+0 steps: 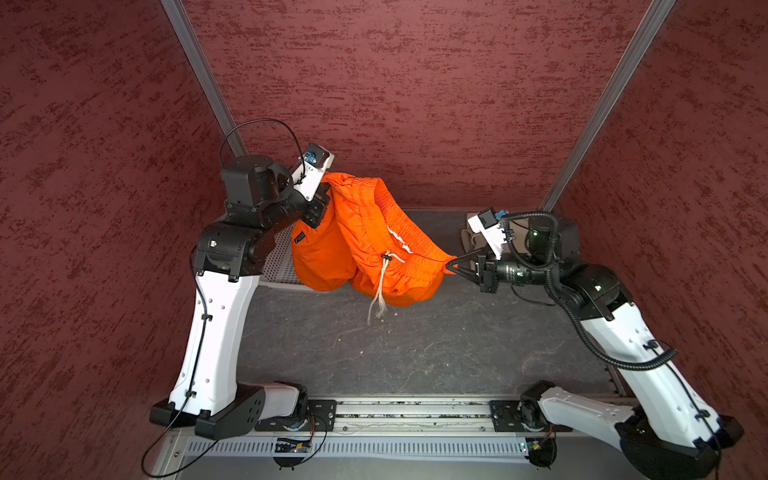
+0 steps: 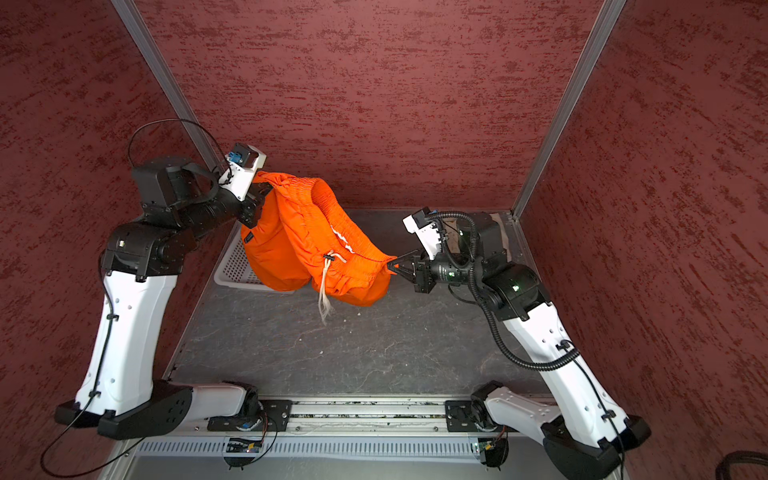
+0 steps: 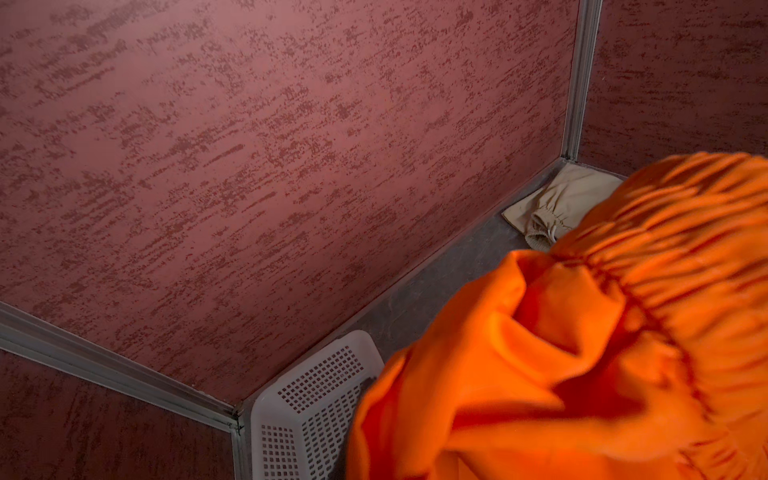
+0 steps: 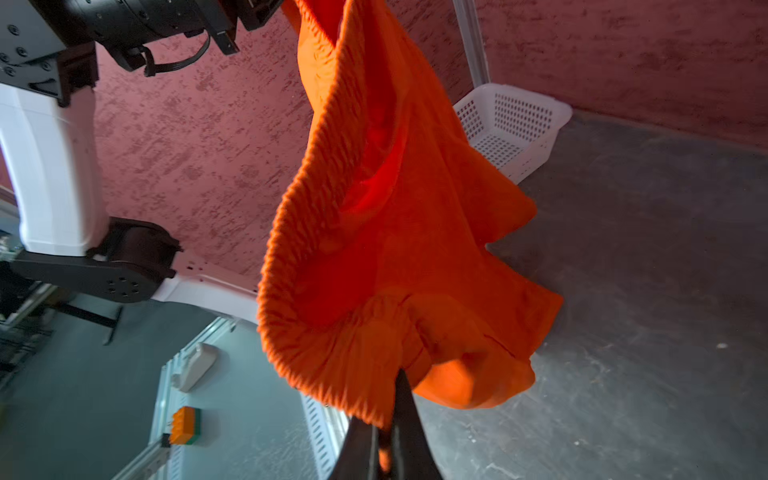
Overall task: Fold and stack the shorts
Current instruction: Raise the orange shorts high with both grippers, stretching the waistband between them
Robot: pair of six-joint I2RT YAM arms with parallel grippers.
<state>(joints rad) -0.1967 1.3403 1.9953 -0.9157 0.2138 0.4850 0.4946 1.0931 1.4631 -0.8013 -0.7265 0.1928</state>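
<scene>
The orange shorts (image 1: pixel 365 241) (image 2: pixel 307 245) hang in the air, stretched by the gathered waistband between both grippers, legs sagging toward the grey table. The white drawstring (image 1: pixel 380 291) dangles below. My left gripper (image 1: pixel 325 189) (image 2: pixel 262 189) is raised at the back left, shut on one end of the waistband; in the left wrist view orange cloth (image 3: pixel 561 353) hides its fingers. My right gripper (image 1: pixel 451 264) (image 2: pixel 390 266) (image 4: pixel 388 419) is lower and shut on the other end. The beige shorts (image 3: pixel 557 199) (image 2: pixel 500 232) lie folded in the back right corner, mostly behind the right arm.
A white perforated basket (image 1: pixel 276 257) (image 2: pixel 235 266) (image 3: pixel 307 407) (image 4: pixel 511 120) sits in the back left corner, partly behind the hanging cloth. Red textured walls enclose the table (image 1: pixel 415 353) on three sides. A metal rail (image 1: pixel 411 409) runs along the front edge.
</scene>
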